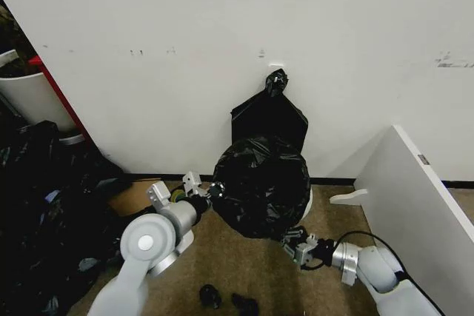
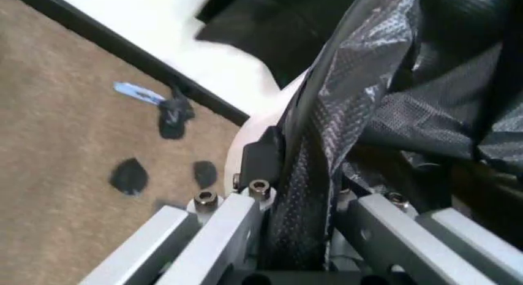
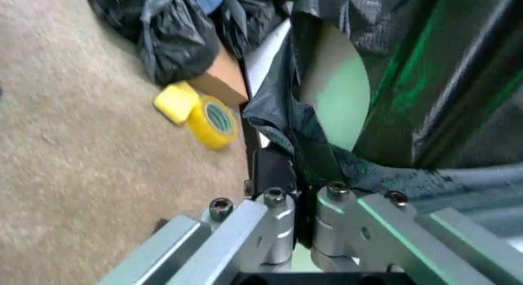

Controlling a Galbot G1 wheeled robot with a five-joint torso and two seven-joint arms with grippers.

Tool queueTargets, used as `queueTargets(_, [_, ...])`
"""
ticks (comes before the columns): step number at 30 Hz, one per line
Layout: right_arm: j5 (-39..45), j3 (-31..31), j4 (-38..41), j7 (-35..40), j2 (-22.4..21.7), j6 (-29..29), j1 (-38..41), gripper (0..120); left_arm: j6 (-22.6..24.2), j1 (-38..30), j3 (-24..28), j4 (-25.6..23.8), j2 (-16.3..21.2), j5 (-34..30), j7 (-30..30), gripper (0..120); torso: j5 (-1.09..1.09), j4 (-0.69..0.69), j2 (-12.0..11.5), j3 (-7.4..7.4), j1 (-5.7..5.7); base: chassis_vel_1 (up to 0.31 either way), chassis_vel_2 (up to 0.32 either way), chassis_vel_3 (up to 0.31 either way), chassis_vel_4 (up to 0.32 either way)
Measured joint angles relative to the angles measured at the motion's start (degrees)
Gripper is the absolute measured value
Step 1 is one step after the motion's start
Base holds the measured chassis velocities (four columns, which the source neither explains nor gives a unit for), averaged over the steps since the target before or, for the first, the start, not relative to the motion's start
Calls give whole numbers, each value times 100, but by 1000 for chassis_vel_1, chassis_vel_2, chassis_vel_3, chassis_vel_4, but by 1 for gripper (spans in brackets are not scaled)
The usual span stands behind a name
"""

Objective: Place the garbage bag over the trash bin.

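The bag [image 1: 261,183] hangs mouth-down over the upright bin [image 1: 306,205]; left pincer [image 1: 209,192] and right pincer [image 1: 294,245] each clamp its lower edge.

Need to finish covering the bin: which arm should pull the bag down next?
Probably right. The right gripper is clamped on the bag low beside the bin, where cream wall is bare. The left gripper grips the bag higher up.

The garbage bag [image 1: 261,186] covers most of the trash bin [image 1: 306,205]; a cream sliver shows at its right side. The white board [image 1: 415,205] is cut off by the right edge.
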Motion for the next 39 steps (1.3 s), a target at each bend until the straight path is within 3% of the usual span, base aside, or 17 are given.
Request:
queueTargets(2, [366, -26, -72, -37, -59, -5, -38, 5, -26, -13, -63, 50, 54, 18, 48, 1, 0, 0, 0, 0, 0, 0, 0, 0, 0])
queueTargets(4, [1314, -143, -144, -436, -126, -10, -120, 15, -121, -48, -76, 108, 72, 142, 165, 1, 0, -1, 0, 0, 0, 0, 0, 0, 0])
queueTargets(5, [1314, -143, -144, -436, -126, -10, -120, 15, -121, -48, -76, 108, 72, 142, 165, 1, 0, -1, 0, 0, 0, 0, 0, 0, 0])
queueTargets(10, [4015, -216, -335, -1849, -266, -403, -228, 35, -520, -122, 102, 363, 45, 909, 577, 1, 0, -2, 0, 0, 0, 0, 0, 0, 0])
queueTargets(12, [4921, -152, -344, -1852, -329, -657, -258, 43, -722, -134, 195, 495, 34, 1306, 741, 1, 2, -2, 0, 0, 0, 0, 0, 0, 0])
queueTargets(14, [5231, -140, -302, -1739, -355, -728, -286, 46, -797, -134, 231, 545, 32, 1472, 806, 1, 0, -1, 0, 0, 0, 0, 0, 0, 0])
queueTargets(19, [6039, -100, 572, -387, -410, -1042, -551, 66, -1275, -51, 503, 800, 32, 2371, 1122, 1, 1, -2, 0, 0, 0, 0, 0, 0, 0])
queueTargets(21, [5994, -196, 1310, 650, -408, -1350, -736, 75, -1502, 39, 651, 879, 17, 2690, 1252, 1, 0, -1, 0, 0, 0, 0, 0, 0, 0])
queueTargets(22, [5994, -196, 1310, 650, -408, -1350, -736, 75, -1502, 39, 651, 879, 17, 2690, 1252, 1, 0, -1, 0, 0, 0, 0, 0, 0, 0])
queueTargets(27, [5257, -698, 2699, 2609, -372, -2311, -1034, 95, -1729, 173, 855, 973, -80, 3023, 1391, 1, 0, -1, 0, 0, 0, 0, 0, 0, 0])
queueTargets(29, [4740, -1053, 3148, 3353, -380, -2882, -1129, 91, -1829, 200, 889, 1011, -134, 3094, 1401, 1, 0, -1, 0, 0, 0, 0, 0, 0, 0])
queueTargets(30, [4740, -1053, 3148, 3353, -380, -2882, -1129, 91, -1829, 200, 889, 1011, -134, 3094, 1401, 1, 0, -1, 0, 0, 0, 0, 0, 0, 0])
queueTargets(33, [4136, -1684, 3640, 4390, -432, -3766, -1199, 79, -2011, 260, 910, 1034, -171, 3186, 1427, 1, 0, -1, 0, 0, 0, 0, 0, 0, 0])
queueTargets(34, [4047, -1910, 3804, 4764, -443, -4120, -1188, 76, -2052, 288, 914, 1034, -176, 3227, 1450, 1, 0, -1, 0, -1, 0, 0, 0, 0, 0])
queueTargets(35, [4047, -1910, 3804, 4764, -443, -4120, -1188, 76, -2052, 288, 914, 1034, -176, 3227, 1450, 1, 0, -1, 0, -1, 0, 0, 0, 0, 0])
queueTargets(39, [4091, -2638, 4102, 5749, -423, -5095, -932, 59, -2193, 403, 948, 1033, -164, 3505, 1548, 1, 0, -1, 0, 0, 0, 0, 0, 0, 0])
